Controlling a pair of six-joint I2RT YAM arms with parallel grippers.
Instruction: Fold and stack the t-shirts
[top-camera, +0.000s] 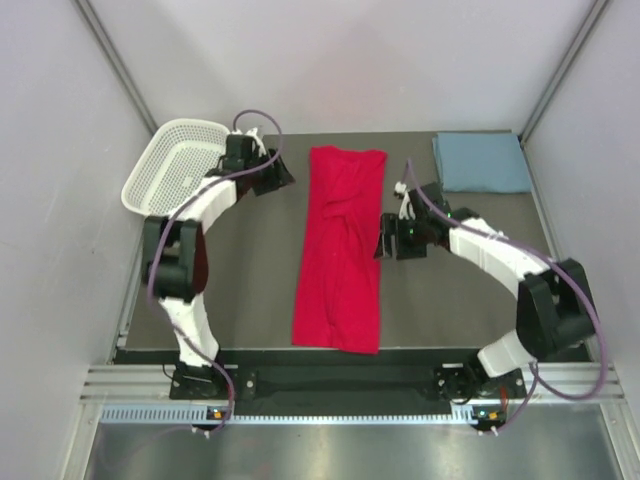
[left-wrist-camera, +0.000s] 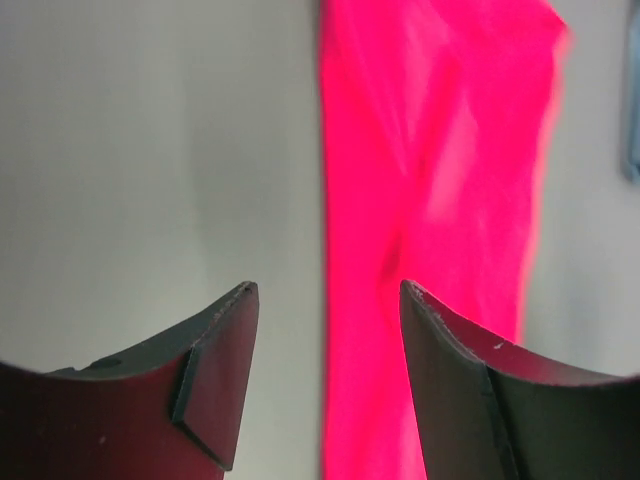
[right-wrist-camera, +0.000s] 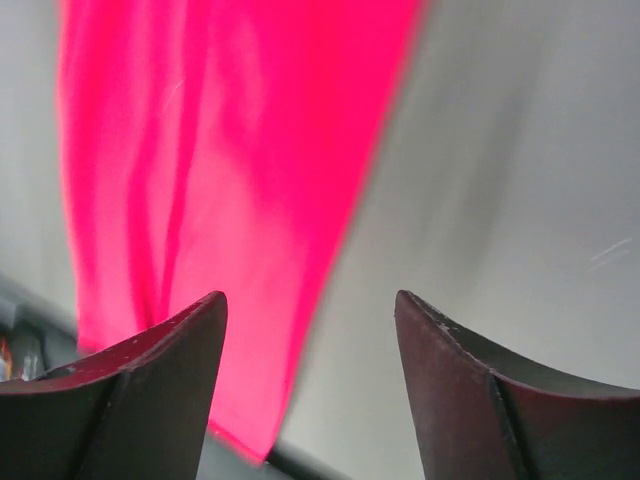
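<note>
Dark surface (top-camera: 250, 290): red shirt (top-camera: 338, 250) lying centre, blue-grey shirt (top-camera: 481, 162) folded far right; your left gripper (top-camera: 280, 176) and right gripper (top-camera: 386, 243) flank the red, jaws apart.

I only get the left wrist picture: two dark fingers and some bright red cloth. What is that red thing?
Observer: A red t-shirt, lying as a long narrow strip down the middle of the table.
Operator: Is it the only shirt?
Observer: No, a blue-grey t-shirt lies folded at the table's far right corner.
Operator: Where is the other arm?
Observer: The right arm's fingers stand open and empty beside the red shirt's right edge.
</note>
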